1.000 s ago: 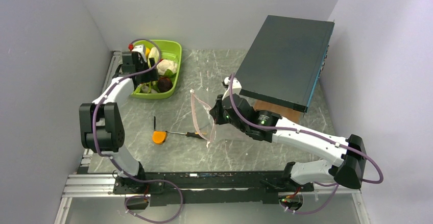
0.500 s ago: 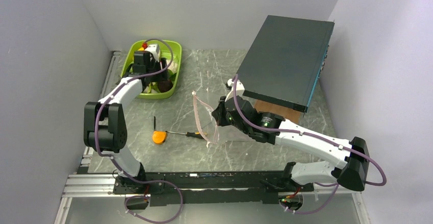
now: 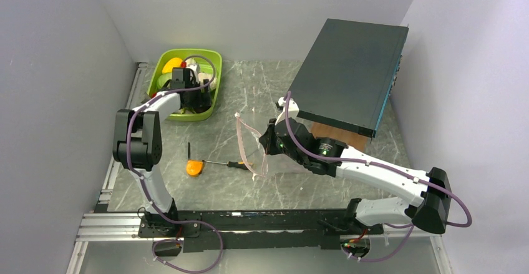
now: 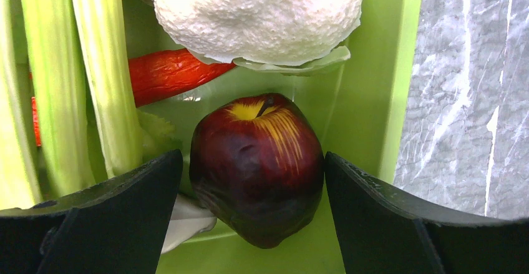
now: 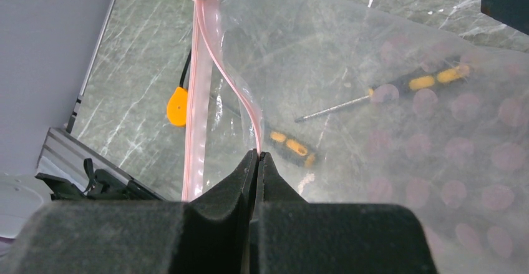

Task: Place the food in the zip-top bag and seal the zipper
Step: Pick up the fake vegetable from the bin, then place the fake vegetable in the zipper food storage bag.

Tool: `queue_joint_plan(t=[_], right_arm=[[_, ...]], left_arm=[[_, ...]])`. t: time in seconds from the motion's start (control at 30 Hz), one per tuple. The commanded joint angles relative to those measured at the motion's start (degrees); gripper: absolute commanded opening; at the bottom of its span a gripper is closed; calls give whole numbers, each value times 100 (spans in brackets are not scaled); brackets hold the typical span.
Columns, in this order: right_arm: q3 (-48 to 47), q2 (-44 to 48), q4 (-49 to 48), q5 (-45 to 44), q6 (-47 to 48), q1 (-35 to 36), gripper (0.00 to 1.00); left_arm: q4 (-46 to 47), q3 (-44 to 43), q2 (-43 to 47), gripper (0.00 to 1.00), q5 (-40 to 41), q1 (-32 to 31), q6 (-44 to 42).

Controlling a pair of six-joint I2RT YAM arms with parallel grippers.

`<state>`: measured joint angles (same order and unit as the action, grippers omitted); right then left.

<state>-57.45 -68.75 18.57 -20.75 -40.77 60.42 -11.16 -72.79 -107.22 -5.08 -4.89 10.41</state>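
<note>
Grey marbled table [image 3: 249, 93] between pale walls. At centre frame, the right gripper [image 5: 257, 161] is clamped on the pale pink zipper strip [image 5: 198, 68] of a clear crinkly zip-top bag [image 5: 374, 55]. Upper left, the left arm reaches into a lime-green plastic tray [image 4: 380, 68]. The left gripper [image 4: 252, 158] has its fingers wide apart, with a round dark red toy apple [image 4: 257, 174] squarely between them.
</note>
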Motion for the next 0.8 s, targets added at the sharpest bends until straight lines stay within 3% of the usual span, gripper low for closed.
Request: queue_joint_plan(t=[0.0,0.13,0.37,0.53,0.77], right_arm=[[-4,155,-98,-158,-43,-4,0],[43,143,-178,-142,-54,-5,0],[35,88,-238,-135,-85,-5,0],[-31,66,-227,-226,-27,-13,0],[-134,40,-275,-264,121,-55,0]], left_arm=[[20,-269,-79,89,-66,5,127],[-175,-388,-119,80,-20,5,83],[-369,-499,319,46,-72,23,173],[-531,-508,971,35,-249,14,374],[-743,-572,1634,23,-1869,-3,671]])
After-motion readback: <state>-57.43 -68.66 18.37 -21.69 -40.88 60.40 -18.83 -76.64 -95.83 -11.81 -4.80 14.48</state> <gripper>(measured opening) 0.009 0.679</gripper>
